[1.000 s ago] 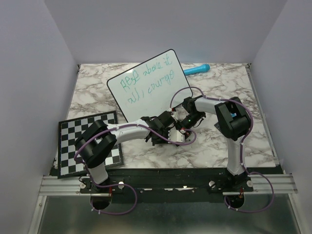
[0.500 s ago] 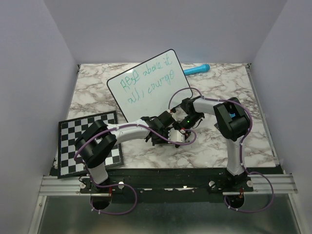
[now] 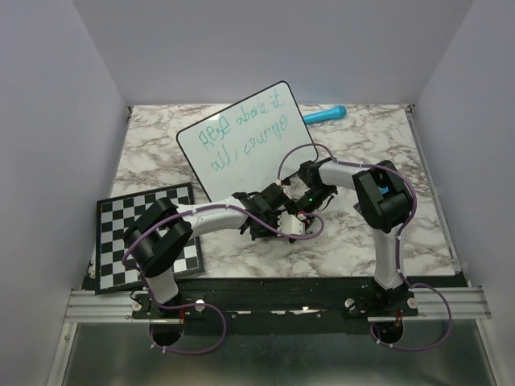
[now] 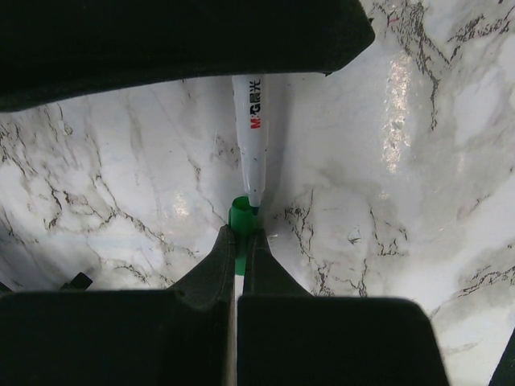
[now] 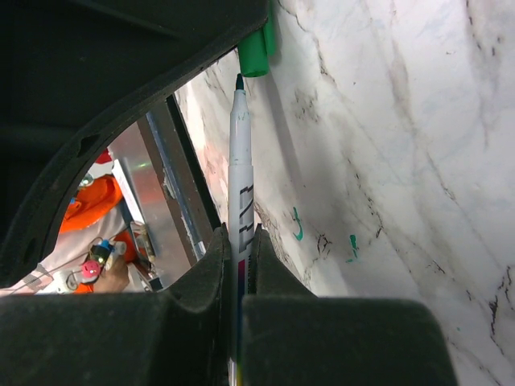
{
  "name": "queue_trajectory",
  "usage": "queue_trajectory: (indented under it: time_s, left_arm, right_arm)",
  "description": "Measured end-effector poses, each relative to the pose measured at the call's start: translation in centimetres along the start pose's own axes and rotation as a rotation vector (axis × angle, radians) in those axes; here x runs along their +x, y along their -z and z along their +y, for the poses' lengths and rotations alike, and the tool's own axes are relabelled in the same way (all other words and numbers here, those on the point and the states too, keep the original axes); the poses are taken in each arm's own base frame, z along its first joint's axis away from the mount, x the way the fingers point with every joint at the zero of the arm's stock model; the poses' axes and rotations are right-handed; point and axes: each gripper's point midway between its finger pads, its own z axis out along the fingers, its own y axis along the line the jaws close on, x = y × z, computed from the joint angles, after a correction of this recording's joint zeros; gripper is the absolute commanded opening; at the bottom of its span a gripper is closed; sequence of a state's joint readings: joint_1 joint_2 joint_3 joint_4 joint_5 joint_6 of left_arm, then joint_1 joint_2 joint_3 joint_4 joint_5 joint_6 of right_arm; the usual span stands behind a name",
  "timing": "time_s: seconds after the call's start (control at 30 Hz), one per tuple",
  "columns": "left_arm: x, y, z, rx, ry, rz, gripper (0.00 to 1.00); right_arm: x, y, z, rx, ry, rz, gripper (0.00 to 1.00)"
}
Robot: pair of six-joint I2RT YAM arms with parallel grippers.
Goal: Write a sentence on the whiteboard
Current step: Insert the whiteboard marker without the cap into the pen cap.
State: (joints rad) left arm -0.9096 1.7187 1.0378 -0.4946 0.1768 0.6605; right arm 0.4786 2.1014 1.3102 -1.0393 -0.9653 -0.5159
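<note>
Marble-patterned laminate, white veined with grey and glossy under the light, covers the table [image 3: 386, 137], which is boxed in by plain pale walls [image 3: 48, 121] and ends at a ribbed metal rail [image 3: 282, 301] along the near edge. Toward the far edge, left of centre, the whiteboard [image 3: 265, 161] lies skewed, a smooth white rectangle with rounded corners and a thin black rim; the sentence [image 3: 241, 133] runs across it in two loopy green lines. A blue cylinder [image 3: 324, 115] lies just off its far right corner. A black-and-white checkerboard [image 3: 121, 221] sits at the near left corner. Mid-table, the left gripper [image 4: 241, 237] pinches a small green cap [image 4: 241, 215], and the right gripper [image 5: 238, 241] is clamped on a slim white marker [image 5: 241, 153] with printed lettering. Its dark tip points at the cap's mouth; whether it touches is hard to tell. Small green smudges [image 5: 297, 223] mark the marble nearby.
</note>
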Motion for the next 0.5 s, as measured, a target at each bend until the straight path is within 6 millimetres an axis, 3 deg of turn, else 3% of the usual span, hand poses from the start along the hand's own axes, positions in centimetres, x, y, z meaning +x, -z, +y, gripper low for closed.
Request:
queue_trajectory:
  time_s: [0.5]
  left_arm:
    - [0.14,-0.03,-0.13,-0.001,0.0,-0.002,0.0]
  right_arm:
    - [-0.06,0.12,-0.15,0.01,0.002,-0.003,0.01]
